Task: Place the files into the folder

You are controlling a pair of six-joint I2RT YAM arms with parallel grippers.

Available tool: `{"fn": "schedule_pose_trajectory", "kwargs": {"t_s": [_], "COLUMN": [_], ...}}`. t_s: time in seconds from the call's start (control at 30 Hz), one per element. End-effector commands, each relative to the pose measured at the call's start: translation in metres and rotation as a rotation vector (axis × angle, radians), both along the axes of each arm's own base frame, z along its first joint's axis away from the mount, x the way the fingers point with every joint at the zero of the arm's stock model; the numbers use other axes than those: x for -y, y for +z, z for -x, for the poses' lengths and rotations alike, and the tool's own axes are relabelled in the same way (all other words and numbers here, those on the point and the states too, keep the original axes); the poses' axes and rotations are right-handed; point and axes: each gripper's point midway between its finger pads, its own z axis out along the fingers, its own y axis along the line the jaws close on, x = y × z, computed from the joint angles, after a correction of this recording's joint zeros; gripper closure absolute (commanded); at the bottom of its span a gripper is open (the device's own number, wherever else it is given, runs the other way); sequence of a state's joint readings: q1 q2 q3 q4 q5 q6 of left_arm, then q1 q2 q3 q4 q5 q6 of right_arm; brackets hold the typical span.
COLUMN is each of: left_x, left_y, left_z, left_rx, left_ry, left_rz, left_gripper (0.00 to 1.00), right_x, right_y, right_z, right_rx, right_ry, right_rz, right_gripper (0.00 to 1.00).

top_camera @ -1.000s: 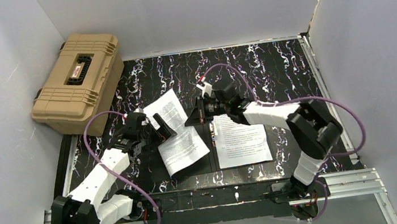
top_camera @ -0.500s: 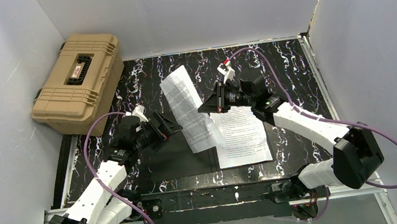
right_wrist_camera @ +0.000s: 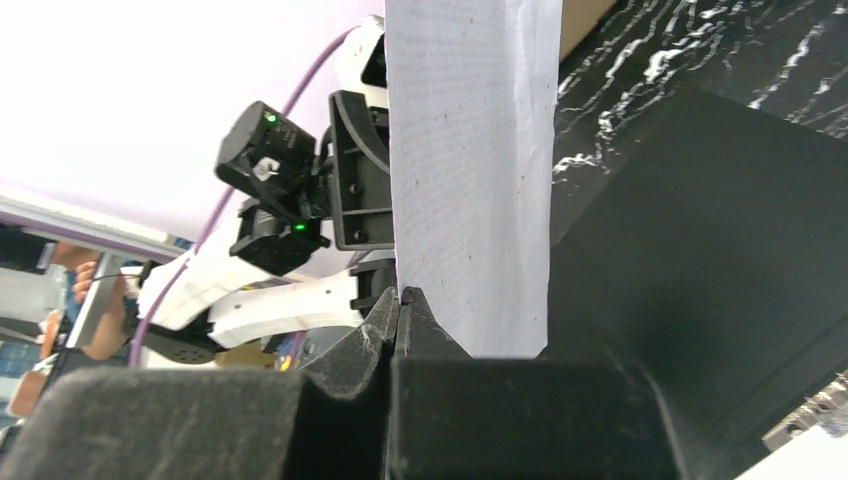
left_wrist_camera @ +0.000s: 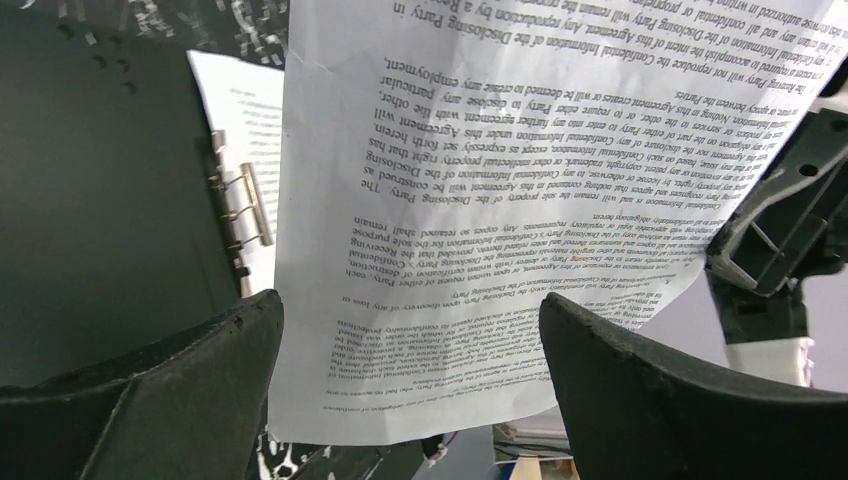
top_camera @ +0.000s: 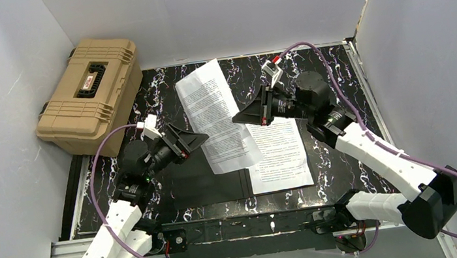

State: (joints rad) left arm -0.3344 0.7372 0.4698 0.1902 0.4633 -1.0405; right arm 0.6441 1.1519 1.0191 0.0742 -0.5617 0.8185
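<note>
My right gripper (top_camera: pixel 236 120) is shut on the right edge of one of the files, a white printed sheet (top_camera: pixel 216 114), and holds it up in the air, hanging tilted over the table. The pinch shows in the right wrist view (right_wrist_camera: pixel 400 297), with the sheet (right_wrist_camera: pixel 470 150) standing above it. My left gripper (top_camera: pixel 203 137) is open just left of the sheet; in the left wrist view (left_wrist_camera: pixel 410 340) the sheet (left_wrist_camera: pixel 520 180) hangs between and beyond its spread fingers. The folder (top_camera: pixel 197 187) lies open, black inside up, with a second printed sheet (top_camera: pixel 278 156) on its right half.
A tan ribbed hard case (top_camera: pixel 90 93) stands at the back left against the wall. A metal clip (left_wrist_camera: pixel 245 205) sits at the folder's spine. White walls close in the black marbled table (top_camera: pixel 324 71) on three sides.
My right gripper has lifted the sheet off the folder and carried it up and back to the right. My left arm has risen, and its gripper now points at the hanging sheet.
</note>
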Motion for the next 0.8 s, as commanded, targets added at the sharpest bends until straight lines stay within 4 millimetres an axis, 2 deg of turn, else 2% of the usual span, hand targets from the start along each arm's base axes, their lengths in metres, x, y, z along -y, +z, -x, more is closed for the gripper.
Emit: {"fn": "schedule_pose_trajectory", "kwargs": {"t_s": [0.0,0.13,0.4,0.5,0.77], "left_x": [0.005,0.006,0.008,0.010,0.015], "left_y": [0.026,0.039,0.063,0.076,0.103], "left_z": [0.009,0.015,0.026,0.032,0.047], "left_rx": [0.098,0.149,0.235,0.269,0.358], "left_ry": [-0.053,-0.071,-0.112,-0.138,-0.232], "left_rz": [0.072,0.116,0.190,0.242,0.320], "left_gripper": [0.02,0.02,0.02,0.02,0.16], "right_x": [0.005,0.009,0.020,0.023,0.024], "right_y": [0.055,0.078,0.109,0.112,0.110], "right_z": [0.020,0.034,0.053,0.055,0.055], "right_rx": [0.055,0.061,0.082,0.081,0.065], "right_ry": [0.048,0.088,0.111,0.104,0.093], "right_rz": [-0.124,-0.191,-0.255,-0.262,-0.267], "right_gripper": [0.99,0.99,0.99,0.99,0.99]}}
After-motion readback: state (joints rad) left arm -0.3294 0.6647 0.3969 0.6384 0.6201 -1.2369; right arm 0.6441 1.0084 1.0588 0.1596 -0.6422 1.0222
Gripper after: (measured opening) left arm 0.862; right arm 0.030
